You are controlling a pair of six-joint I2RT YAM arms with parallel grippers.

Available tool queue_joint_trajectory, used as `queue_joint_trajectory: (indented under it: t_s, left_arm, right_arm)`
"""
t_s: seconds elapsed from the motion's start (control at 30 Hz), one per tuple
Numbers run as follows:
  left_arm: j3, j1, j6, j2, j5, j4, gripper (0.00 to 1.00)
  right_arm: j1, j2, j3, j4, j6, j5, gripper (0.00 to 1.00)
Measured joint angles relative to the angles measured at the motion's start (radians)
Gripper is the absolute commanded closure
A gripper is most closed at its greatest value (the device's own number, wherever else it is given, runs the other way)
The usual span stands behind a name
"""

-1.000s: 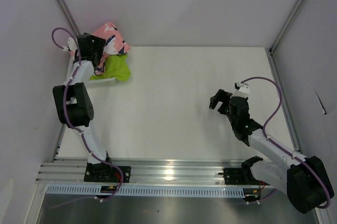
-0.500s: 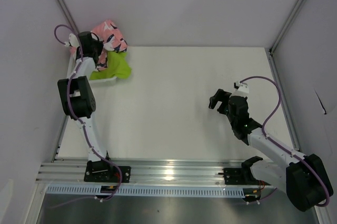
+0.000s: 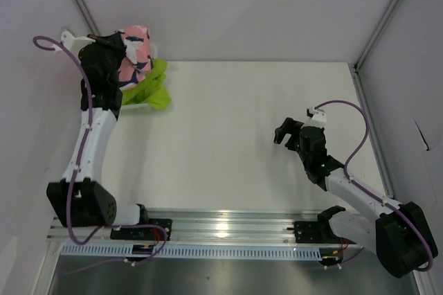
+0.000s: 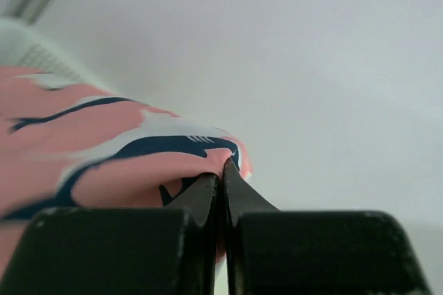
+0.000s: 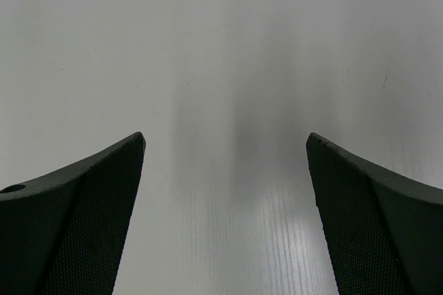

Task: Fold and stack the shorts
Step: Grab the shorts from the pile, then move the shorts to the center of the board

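The coral-pink shorts [image 3: 136, 47] with navy and white print hang bunched at the back left corner, lifted off the heap. My left gripper [image 3: 118, 51] is shut on a fold of them; in the left wrist view the fingertips [image 4: 221, 167] pinch the pink cloth [image 4: 104, 163] tightly. The lime-green shorts [image 3: 150, 88] lie crumpled just below, draped over the basket's near edge. My right gripper [image 3: 285, 131] hovers over the bare table at the right, far from both pairs. Its jaws stand wide apart in the right wrist view [image 5: 225, 141] with nothing between them.
The white mesh basket [image 4: 36, 51] sits in the back left corner under the shorts, mostly hidden by them. White walls and metal frame posts [image 3: 77, 1] close in the table on three sides. The white tabletop [image 3: 235, 122] stretches between the two arms.
The left gripper has shut on the pink shorts and risen, pulling them up off the green pair. The right arm has stayed where it was.
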Motion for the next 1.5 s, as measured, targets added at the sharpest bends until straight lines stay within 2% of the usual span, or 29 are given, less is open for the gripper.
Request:
queue_joint_trajectory:
  t_s: [0.1,0.3,0.43,0.57,0.73,0.77,0.8,0.83,0.87,0.9,0.93,1.07,1.17,1.33,1.4,1.5]
  left_arm:
    - [-0.012,-0.131,0.077,-0.167,-0.056,0.02,1.0]
    - [-0.09,-0.482,0.177,-0.459,-0.136,0.088,1.0]
    - [-0.104,-0.663,0.211,-0.517,-0.195,0.129,1.0]
    - [-0.105,-0.768,0.195,-0.479,-0.201,0.137,1.0]
    - [-0.136,-0.785,0.099,-0.354,-0.169,0.149,1.0]
    - [-0.149,-0.785,0.078,-0.318,-0.166,0.15,0.95]
    - [-0.164,-0.784,0.061,-0.28,-0.162,0.145,0.81]
    - [-0.177,-0.777,0.039,-0.24,-0.159,0.138,0.8]
    - [-0.188,-0.771,0.016,-0.199,-0.15,0.126,0.72]
    - [-0.196,-0.761,0.001,-0.165,-0.134,0.115,0.16]
    - [-0.205,-0.745,-0.019,-0.124,-0.119,0.108,0.01]
    - [-0.175,-0.616,-0.084,0.043,0.005,0.025,0.01]
    - [-0.16,-0.524,-0.09,0.101,0.062,-0.05,0.01]
    - [-0.159,-0.491,-0.054,0.051,0.065,-0.143,0.01]
    - [-0.159,-0.494,-0.026,0.008,0.065,-0.172,0.01]
    - [-0.169,-0.503,0.02,-0.074,0.069,-0.186,0.01]
  right_arm:
    - [0.001,-0.005,0.0,0.0,0.0,0.0,0.01]
    - [0.003,-0.018,0.0,-0.001,-0.003,0.001,0.0]
    - [0.003,-0.039,0.0,-0.002,-0.005,0.011,0.0]
    - [0.003,-0.071,0.0,-0.011,-0.007,0.027,0.0]
    - [0.005,-0.103,0.0,-0.016,-0.007,0.046,0.01]
    - [0.005,-0.103,0.0,-0.018,-0.007,0.047,0.0]
    - [0.005,-0.103,0.0,-0.021,-0.007,0.047,0.0]
    - [0.005,-0.103,0.0,-0.024,-0.007,0.048,0.0]
    - [0.005,-0.103,0.0,-0.027,-0.007,0.049,0.01]
    - [0.005,-0.103,0.0,-0.03,-0.007,0.05,0.01]
    - [0.005,-0.103,0.0,-0.032,-0.007,0.05,0.01]
    - [0.004,-0.103,0.0,-0.031,-0.013,0.032,0.0]
    - [0.003,-0.084,0.0,-0.02,-0.023,-0.01,0.01]
    - [0.003,0.065,0.047,-0.014,-0.035,-0.1,0.08]
    - [0.003,0.158,0.094,-0.019,-0.037,-0.145,0.15]
    - [0.003,0.278,0.154,-0.018,-0.037,-0.23,0.18]
